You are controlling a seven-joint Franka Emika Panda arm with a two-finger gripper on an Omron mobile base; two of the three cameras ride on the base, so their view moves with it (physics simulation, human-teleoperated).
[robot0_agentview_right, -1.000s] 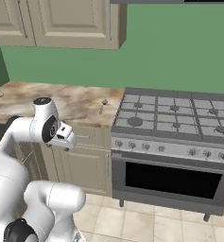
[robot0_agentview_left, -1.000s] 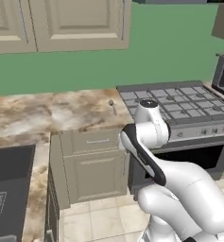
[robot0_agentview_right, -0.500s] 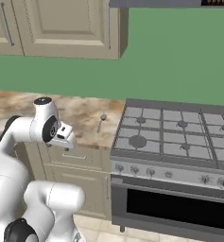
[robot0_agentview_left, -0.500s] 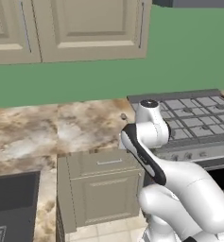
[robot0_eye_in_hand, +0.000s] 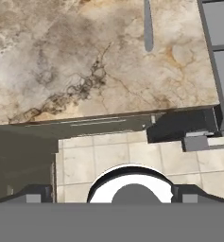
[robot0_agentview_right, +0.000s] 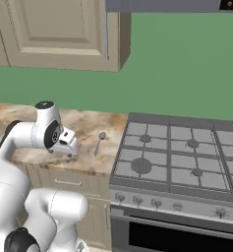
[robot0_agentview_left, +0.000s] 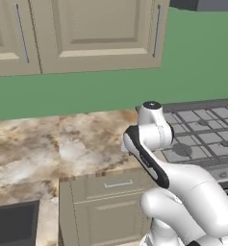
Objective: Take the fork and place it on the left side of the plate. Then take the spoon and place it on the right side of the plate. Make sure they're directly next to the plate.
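The marble counter (robot0_agentview_right: 83, 147) held the spoon (robot0_agentview_right: 99, 142) just left of the stove (robot0_agentview_right: 177, 157). It looked light, stiff and slippery; you'd best pinch mid-handle. I couldn't tell how wide your gripper (robot0_agentview_right: 69, 143) stood.

Marbled counter (robot0_agentview_right: 83, 142), grey spoon (robot0_agentview_right: 99, 142) lying on it nr stove (robot0_agentview_right: 182, 162)

Marble counter (robot0_agentview_left: 48, 144) beside gas stove (robot0_agentview_right: 187, 157)
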